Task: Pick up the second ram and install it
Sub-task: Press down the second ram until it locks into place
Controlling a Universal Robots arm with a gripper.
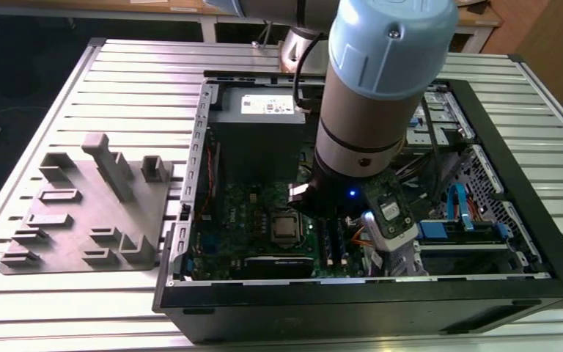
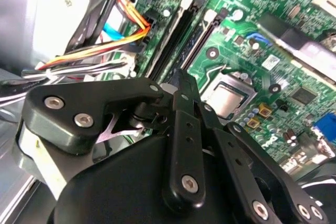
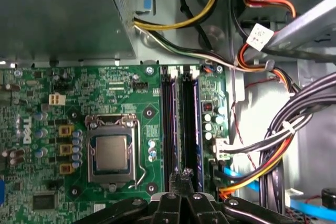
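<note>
Ribbed metal desk (image 1: 115,81) carries an open computer case (image 1: 516,220); our arm hides much of its inside. We see the end effector (image 3: 183,174) clenched, fingertips together, over the motherboard (image 3: 79,87) slots. The second ram (image 3: 192,124) seems seated there, hard to confirm.

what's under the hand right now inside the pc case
In the first wrist view the hand hangs over the green motherboard, above the two long black memory slots. The slot ends nearest the hand are covered by its fingers.
</note>
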